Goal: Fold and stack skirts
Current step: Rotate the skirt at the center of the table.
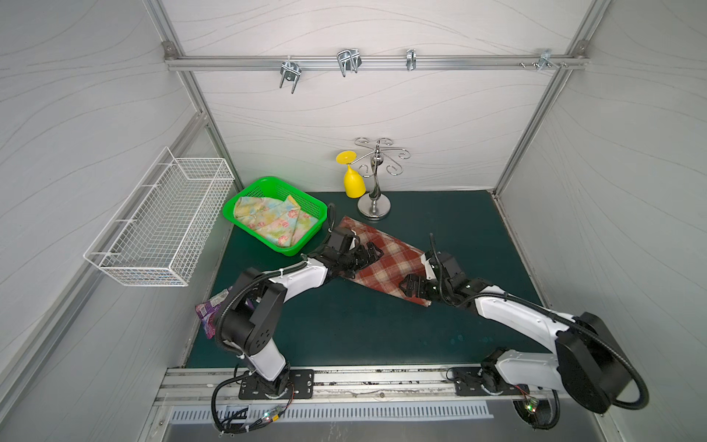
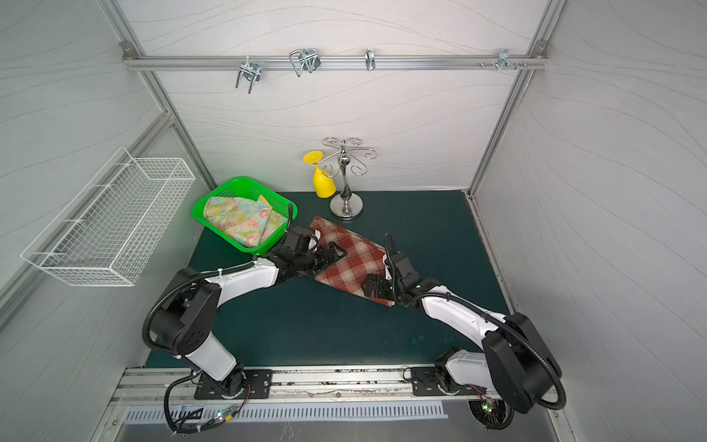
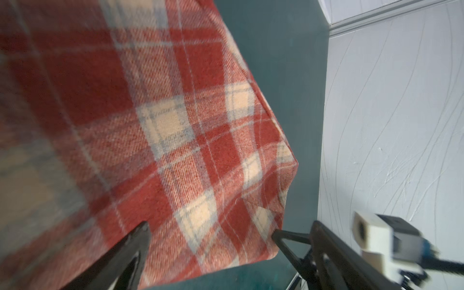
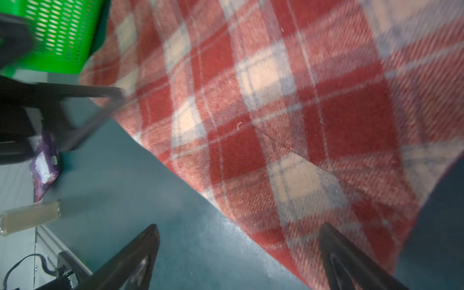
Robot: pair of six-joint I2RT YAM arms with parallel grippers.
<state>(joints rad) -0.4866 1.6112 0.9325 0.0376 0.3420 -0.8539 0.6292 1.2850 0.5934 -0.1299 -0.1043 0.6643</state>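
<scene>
The red-brown and cream plaid skirt [image 1: 394, 264] [image 2: 355, 264] lies flat and slantwise on the green mat, and it fills both wrist views [image 3: 150, 125] [image 4: 288, 113]. My left gripper [image 1: 373, 250] [image 2: 338, 252] [image 3: 229, 226] hovers open over the skirt's middle. In its wrist view its fingertips stand apart near a corner of the cloth. My right gripper [image 1: 407, 287] [image 2: 371, 285] [image 4: 239, 227] is open at the skirt's near edge, one fingertip over the cloth and one over the mat. The pale floral skirt [image 1: 273, 224] [image 2: 243, 225] lies crumpled in the green basket.
The green basket [image 1: 229, 208] [image 4: 62, 32] stands at the back left, close to the left arm. A chrome glass stand [image 1: 375, 206] holding a yellow goblet [image 1: 354, 185] is behind the plaid skirt. A white wire basket [image 1: 160, 229] hangs on the left wall. A purple wrapper [image 1: 208, 312] lies under the left arm.
</scene>
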